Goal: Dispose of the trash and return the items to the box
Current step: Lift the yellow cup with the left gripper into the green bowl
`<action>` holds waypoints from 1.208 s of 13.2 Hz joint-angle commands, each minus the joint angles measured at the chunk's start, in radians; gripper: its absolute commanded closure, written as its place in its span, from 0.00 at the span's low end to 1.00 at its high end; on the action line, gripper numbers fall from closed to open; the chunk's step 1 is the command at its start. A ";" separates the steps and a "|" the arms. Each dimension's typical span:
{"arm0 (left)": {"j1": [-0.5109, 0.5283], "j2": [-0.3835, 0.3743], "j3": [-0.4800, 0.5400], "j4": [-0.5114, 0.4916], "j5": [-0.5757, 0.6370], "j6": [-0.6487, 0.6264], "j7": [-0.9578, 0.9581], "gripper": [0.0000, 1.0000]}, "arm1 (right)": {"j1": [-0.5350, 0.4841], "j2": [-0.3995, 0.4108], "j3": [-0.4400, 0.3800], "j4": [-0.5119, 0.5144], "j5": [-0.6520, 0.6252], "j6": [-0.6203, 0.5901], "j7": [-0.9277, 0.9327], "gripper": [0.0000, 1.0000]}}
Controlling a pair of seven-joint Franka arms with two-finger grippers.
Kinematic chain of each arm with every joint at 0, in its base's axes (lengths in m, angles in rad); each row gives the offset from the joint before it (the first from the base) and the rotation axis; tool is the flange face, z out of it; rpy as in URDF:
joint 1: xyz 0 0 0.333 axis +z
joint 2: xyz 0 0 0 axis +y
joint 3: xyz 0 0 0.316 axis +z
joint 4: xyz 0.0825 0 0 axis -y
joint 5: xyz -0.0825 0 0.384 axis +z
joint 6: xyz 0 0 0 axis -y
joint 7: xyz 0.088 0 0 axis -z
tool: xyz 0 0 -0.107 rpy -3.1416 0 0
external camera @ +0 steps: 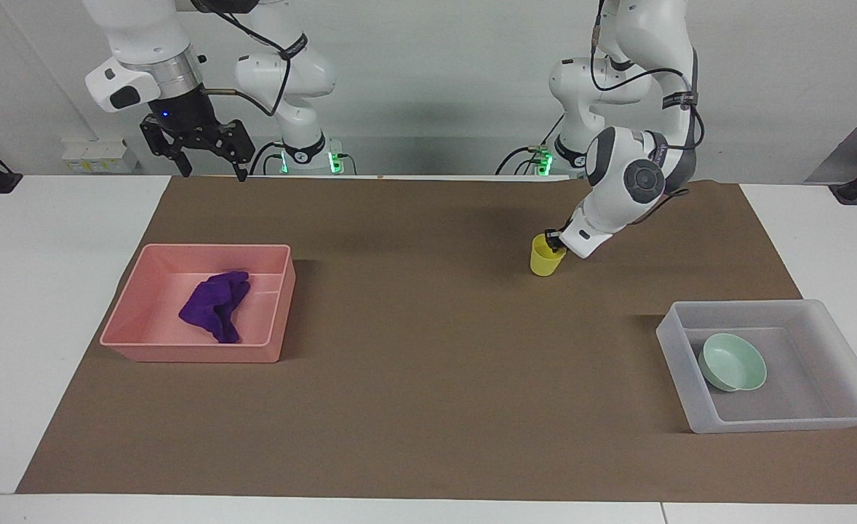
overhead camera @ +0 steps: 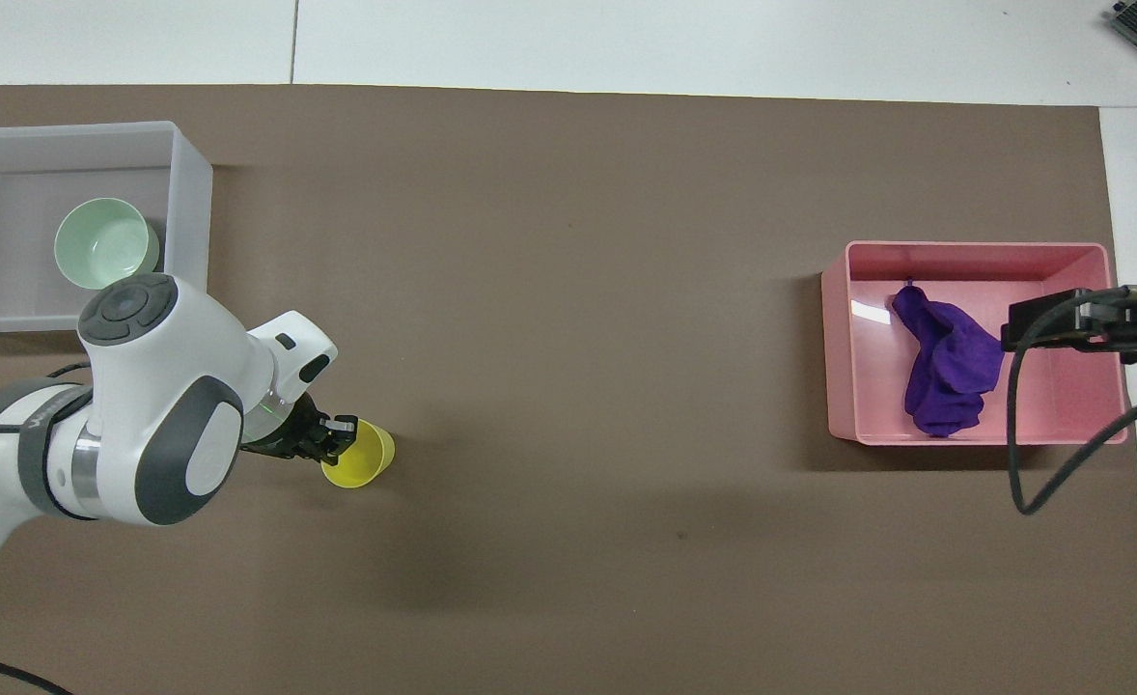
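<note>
I see the left hand (external camera: 553,240) clamped on the rim of the cup (external camera: 545,257), a small yellow one standing upright on the worktop (external camera: 428,378), mouth up. The mint bowl (external camera: 732,362) sits mouth up in the whitish box (external camera: 778,422), at the left arm's end. The purple cloth (external camera: 216,304) lies crumpled in the pink tray (external camera: 188,353), its long axis running toward and away from the robots. The right hand (external camera: 209,161) hangs high over the pink tray, fingers apart.

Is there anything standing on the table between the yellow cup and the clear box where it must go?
Nothing visible. Only bare brown mat lies between the cup and the box; inside, the bowl leaves free floor.
</note>
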 commanded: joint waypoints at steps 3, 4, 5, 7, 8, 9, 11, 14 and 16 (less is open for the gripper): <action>0.146 0.002 0.016 0.326 -0.006 -0.292 -0.003 1.00 | -0.012 -0.026 0.000 -0.030 0.022 0.007 -0.021 0.00; 0.214 0.012 0.016 0.423 -0.008 -0.317 0.002 1.00 | -0.012 -0.026 0.000 -0.031 0.022 0.007 -0.019 0.00; 0.277 0.027 0.016 0.495 -0.008 -0.320 0.003 1.00 | -0.012 -0.026 0.000 -0.031 0.022 0.007 -0.018 0.00; 0.376 0.074 0.018 0.563 0.001 -0.303 0.028 1.00 | -0.012 -0.025 -0.001 -0.030 0.021 0.009 -0.019 0.00; 0.423 0.119 0.019 0.594 0.001 -0.294 0.067 1.00 | -0.012 -0.022 0.000 -0.021 0.009 0.004 -0.027 0.00; 0.453 0.177 0.019 0.653 0.009 -0.276 0.104 1.00 | -0.016 -0.009 0.000 0.007 0.012 -0.014 -0.028 0.00; 0.473 0.283 0.019 0.712 0.014 -0.172 0.103 1.00 | -0.021 0.009 -0.005 0.041 0.006 -0.036 -0.027 0.00; 0.505 0.393 0.022 0.732 0.015 -0.057 0.108 1.00 | -0.026 0.021 -0.005 0.042 0.018 -0.037 -0.027 0.00; 0.494 0.447 0.028 0.743 0.056 -0.013 0.098 1.00 | -0.036 0.015 -0.003 0.025 0.024 -0.028 -0.025 0.00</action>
